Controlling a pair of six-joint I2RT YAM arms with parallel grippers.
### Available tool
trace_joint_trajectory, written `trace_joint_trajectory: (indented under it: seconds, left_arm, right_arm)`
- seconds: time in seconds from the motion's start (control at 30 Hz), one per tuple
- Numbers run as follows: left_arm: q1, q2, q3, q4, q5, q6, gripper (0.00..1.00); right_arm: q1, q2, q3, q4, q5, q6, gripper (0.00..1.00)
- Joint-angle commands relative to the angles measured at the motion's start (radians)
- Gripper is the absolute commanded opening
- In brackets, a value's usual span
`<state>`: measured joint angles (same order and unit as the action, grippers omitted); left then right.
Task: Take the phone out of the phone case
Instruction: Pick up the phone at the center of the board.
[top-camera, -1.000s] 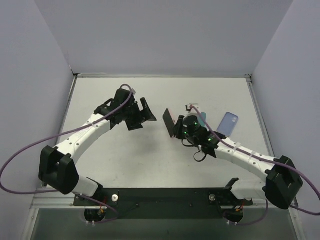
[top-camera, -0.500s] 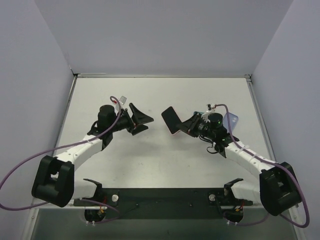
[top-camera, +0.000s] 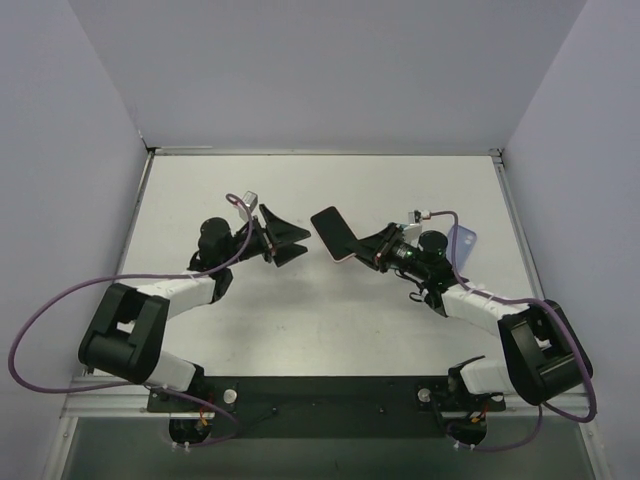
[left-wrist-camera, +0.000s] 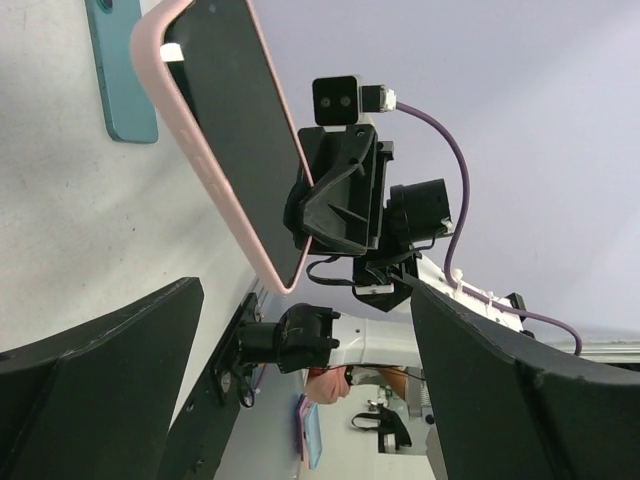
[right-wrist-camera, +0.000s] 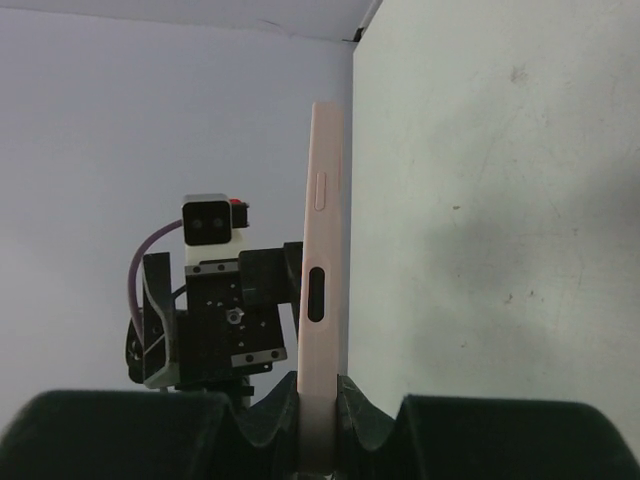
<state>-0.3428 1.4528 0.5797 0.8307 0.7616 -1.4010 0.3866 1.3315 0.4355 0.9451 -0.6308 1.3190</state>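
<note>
Right gripper (top-camera: 366, 252): clamping pink-cased phone (top-camera: 333, 233), bringing it nearer left gripper (top-camera: 288, 240), jaws nearly shut.

Your desk (top-camera: 330, 190) is a pale, faintly speckled surface, boxed in by plain lavender-grey walls: a back wall (top-camera: 320, 70) at its far edge, a left wall (top-camera: 50, 200) and a right wall (top-camera: 590, 150) flanking it. A black plate (top-camera: 330, 395) spans its near edge. The light is soft and even.
</note>
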Motion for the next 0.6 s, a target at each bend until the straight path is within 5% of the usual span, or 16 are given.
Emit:
trace_joint_trajectory:
  seconds: [0.0, 0.57]
  left_arm:
    - [-0.015, 0.038, 0.026, 0.114, 0.016, -0.010, 0.97]
    - [-0.039, 0.169, 0.046, 0.355, 0.001, -0.168, 0.92]
  right_arm:
    - [-0.002, -0.022, 0.016, 0.231, -0.044, 0.052, 0.00]
    - [0.115, 0.001, 0.039, 0.196, -0.056, -0.015, 0.00]
